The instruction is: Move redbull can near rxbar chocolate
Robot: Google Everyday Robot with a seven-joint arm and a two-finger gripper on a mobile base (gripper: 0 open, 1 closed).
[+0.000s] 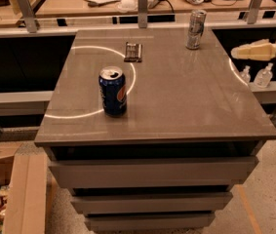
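Observation:
The redbull can [195,29], slim and silver-grey, stands upright near the far right corner of the grey table [186,106]. The rxbar chocolate [133,51], a flat dark bar with pale stripes, lies at the far middle of the table, to the left of the can. My gripper [236,52], cream-coloured, comes in from the right edge of the view and points left. It hovers just off the table's right side, to the right of the redbull can and a little nearer than it. It holds nothing.
A wider dark-blue Pepsi can [112,91] stands upright on the left front part of the table. Two small clear bottles [263,75] sit on a ledge right of the table. Metal posts [143,7] and a cluttered desk lie behind. Boxes [10,194] stand lower left.

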